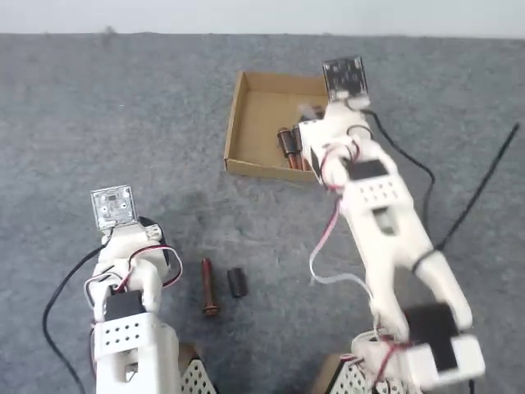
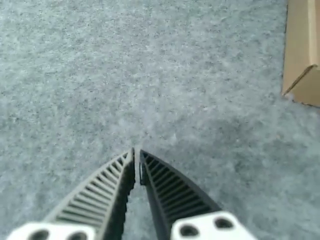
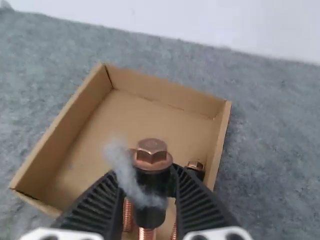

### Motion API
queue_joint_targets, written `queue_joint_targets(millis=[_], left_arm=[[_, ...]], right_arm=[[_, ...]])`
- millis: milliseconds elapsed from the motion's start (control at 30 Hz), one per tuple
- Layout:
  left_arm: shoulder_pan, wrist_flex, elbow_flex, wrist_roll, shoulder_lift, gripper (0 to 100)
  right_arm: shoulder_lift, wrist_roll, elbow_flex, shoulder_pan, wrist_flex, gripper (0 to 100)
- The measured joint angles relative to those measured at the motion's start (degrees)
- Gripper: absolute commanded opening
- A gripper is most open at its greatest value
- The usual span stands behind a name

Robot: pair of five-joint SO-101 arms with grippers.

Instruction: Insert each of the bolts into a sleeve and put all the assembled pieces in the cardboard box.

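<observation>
Looks like drop-off time: the right gripper (image 3: pixel 150 182) is clamped on a bolt-in-sleeve piece (image 3: pixel 151 155) right over the cardboard box (image 3: pixel 165 92), so it just needs to let go, then the loose bolt (image 1: pixel 208 286) and spare sleeve (image 1: pixel 237 281) near the left gripper (image 2: pixel 137 152), pinched shut on nothing, come next.

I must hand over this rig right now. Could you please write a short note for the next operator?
Left gripper: shut, empty, above the grey mat.
Right gripper: shut on the held piece, a bolt in its sleeve, over the cardboard box.
Done: other pieces lie in the box; count unclear.
Left: drop the held piece in. One loose bolt and one loose sleeve lie apart on the mat beside the left arm; join and box them.
</observation>
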Motion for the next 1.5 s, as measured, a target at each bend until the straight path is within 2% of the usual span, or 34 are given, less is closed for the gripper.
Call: queue_joint_targets(millis=[333,533,700,1133,1333,1500], left_arm=[[0.0,0.0,0.0,-0.2,0.0,1],[0.0,0.0,0.0,-0.2,0.0,1],[0.0,0.0,0.0,-0.2,0.0,1],[0.0,0.0,0.0,-0.2,0.0,1],[0.0,0.0,0.0,-0.2,0.0,1],[0.0,0.0,0.0,-0.2,0.0,1]], right_arm=[[26.6,0.0,-26.4,1.4,12.5,0.6],[36.0,0.0,-40.5,1.2,23.8,0.6],[42.5,0.0,-48.4,1.2,29.1,0.6],[49.5,0.0,-56.7,1.4,31.8,0.8],[49.6,0.0,-58.1,1.4,35.9,12.4],[49.5,0.0,-63.6,1.2,40.4,9.8]])
